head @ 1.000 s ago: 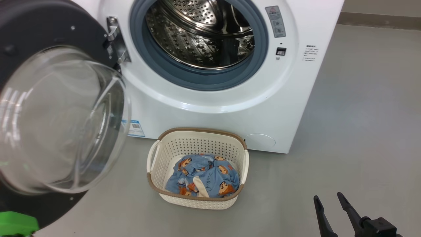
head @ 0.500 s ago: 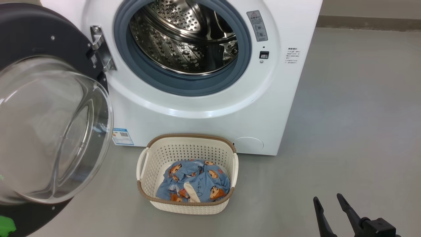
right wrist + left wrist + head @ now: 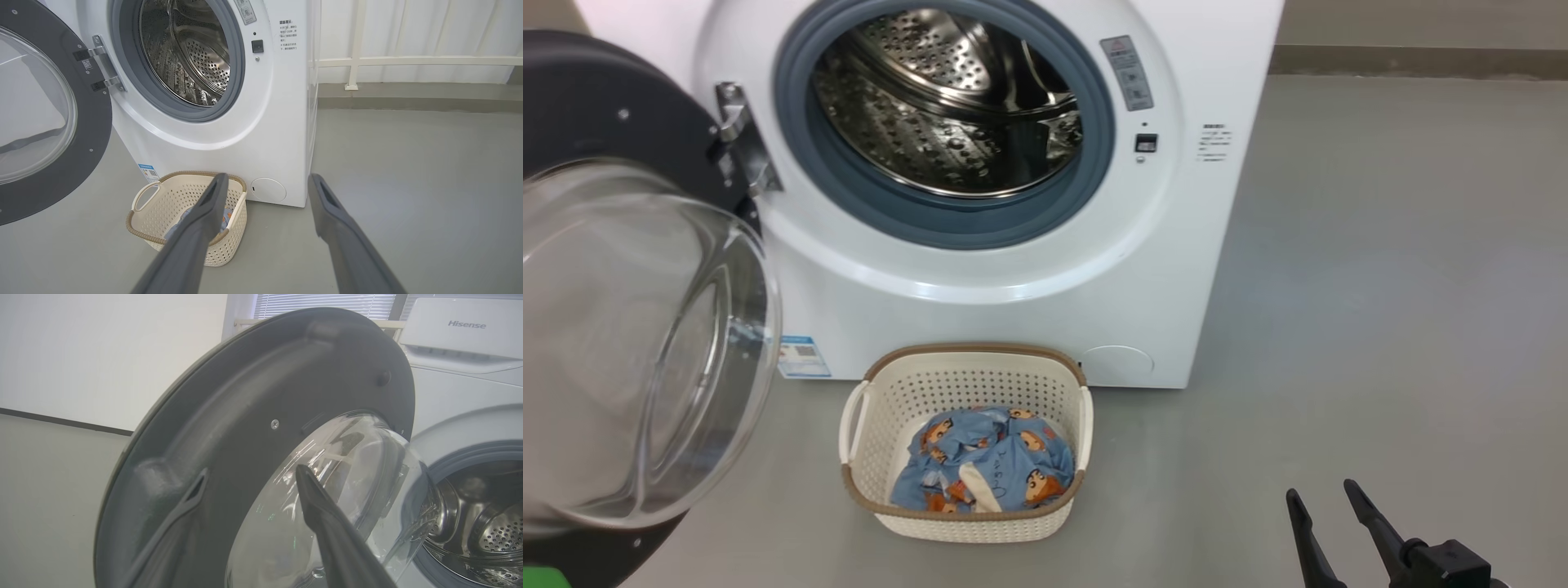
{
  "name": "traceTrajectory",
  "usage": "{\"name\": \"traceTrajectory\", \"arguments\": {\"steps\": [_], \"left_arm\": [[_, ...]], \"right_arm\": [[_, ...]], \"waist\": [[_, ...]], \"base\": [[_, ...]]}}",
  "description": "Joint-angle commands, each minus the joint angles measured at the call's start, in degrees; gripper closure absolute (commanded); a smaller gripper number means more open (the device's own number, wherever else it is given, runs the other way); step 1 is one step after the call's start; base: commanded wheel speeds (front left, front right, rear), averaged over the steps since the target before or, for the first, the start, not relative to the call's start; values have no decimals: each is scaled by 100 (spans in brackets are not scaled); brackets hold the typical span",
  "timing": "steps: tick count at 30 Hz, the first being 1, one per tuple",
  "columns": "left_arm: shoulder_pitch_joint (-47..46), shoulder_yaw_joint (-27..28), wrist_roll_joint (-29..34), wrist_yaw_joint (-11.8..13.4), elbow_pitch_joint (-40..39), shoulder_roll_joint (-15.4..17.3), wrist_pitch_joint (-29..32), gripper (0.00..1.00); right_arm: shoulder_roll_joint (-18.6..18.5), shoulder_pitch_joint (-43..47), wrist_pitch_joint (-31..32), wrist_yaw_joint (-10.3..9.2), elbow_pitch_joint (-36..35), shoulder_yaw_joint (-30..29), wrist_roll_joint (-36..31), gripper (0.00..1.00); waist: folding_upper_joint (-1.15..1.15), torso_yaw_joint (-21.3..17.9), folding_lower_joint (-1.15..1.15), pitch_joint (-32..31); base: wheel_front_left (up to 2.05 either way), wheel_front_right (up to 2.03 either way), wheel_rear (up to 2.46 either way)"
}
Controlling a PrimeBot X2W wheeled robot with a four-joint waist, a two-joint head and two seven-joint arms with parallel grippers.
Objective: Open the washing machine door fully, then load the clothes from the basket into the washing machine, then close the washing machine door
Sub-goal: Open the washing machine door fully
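Note:
The white washing machine stands with its steel drum exposed. The washing machine door hangs swung out to the left, its glass bowl facing me. On the floor in front sits the cream basket, holding the light blue cartoon-print clothes. My left gripper is open close to the inner face of the door, one finger before the black rim, one before the glass. My right gripper is open and empty at the lower right, to the right of the basket.
Grey floor spreads to the right of the machine. A white railing with pale curtains runs behind. A blue label sticker marks the machine's lower left front. A green part shows at the head view's bottom left corner.
The whole head view has shifted, so the camera has moved: machine, door and basket sit further left in it. The right gripper stays open.

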Motion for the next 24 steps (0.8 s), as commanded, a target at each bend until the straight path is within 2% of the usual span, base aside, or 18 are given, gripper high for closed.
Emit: {"name": "traceTrajectory", "arguments": {"steps": [1, 5, 10, 12, 17, 24], "left_arm": [[-44, 133, 98, -44, -350, 118, -35, 0], [157, -35, 200, -162, -810, 16, -35, 0], [460, -529, 312, -455, -1214, -137, -36, 0], [581, -742, 190, -651, -1133, -186, -36, 0], [869, -924, 321, -948, -769, -221, -36, 0], [1186, -823, 494, -1168, -289, -262, -36, 0]], "right_arm": [[-52, -224, -69, 9, -139, 177, 56, 0], [-52, -240, -69, 9, -150, 220, 55, 0], [-52, -261, -69, 9, -179, 268, 46, 0], [-52, -281, -69, 9, -179, 296, 44, 0], [-52, -340, -69, 9, -211, 388, 19, 0], [-52, -376, -69, 9, -253, 375, -15, 0]], "waist": [[0, -133, 0, -6], [0, -308, 0, -7], [0, -636, 0, 18], [0, -765, 0, 30], [0, -1092, 0, 78], [0, -1377, 0, 146]], "base": [[0, 0, 0], [0, 0, 0], [0, 0, 0], [0, 0, 0], [0, 0, 0], [0, 0, 0]]}}
